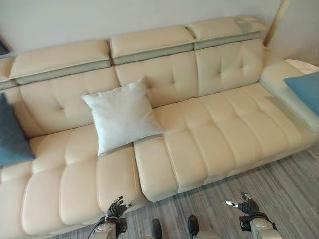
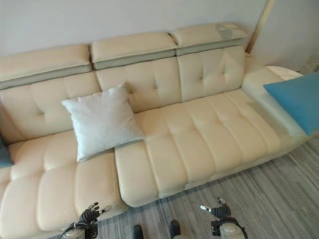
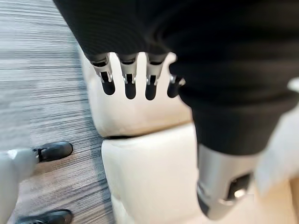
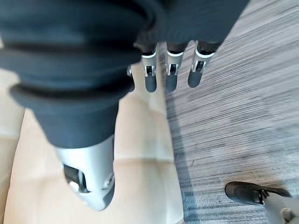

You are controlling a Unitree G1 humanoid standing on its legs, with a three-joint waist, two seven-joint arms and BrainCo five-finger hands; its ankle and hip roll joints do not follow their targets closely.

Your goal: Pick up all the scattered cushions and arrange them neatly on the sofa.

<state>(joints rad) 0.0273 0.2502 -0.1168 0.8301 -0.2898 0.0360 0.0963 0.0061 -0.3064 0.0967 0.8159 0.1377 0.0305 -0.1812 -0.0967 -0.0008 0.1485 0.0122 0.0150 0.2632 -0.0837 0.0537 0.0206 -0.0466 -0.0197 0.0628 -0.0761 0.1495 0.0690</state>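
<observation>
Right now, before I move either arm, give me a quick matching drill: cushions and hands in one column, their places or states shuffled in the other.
1. white cushion
2. blue cushion
3. dark blue cushion
4. left hand

A. on the sofa's right arm end
B. low by the seat's front edge, holding nothing
C. leaning on the backrest, mid-left seat
D. at the sofa's far left end

Pairs: 1-C, 2-A, 3-D, 4-B
</observation>
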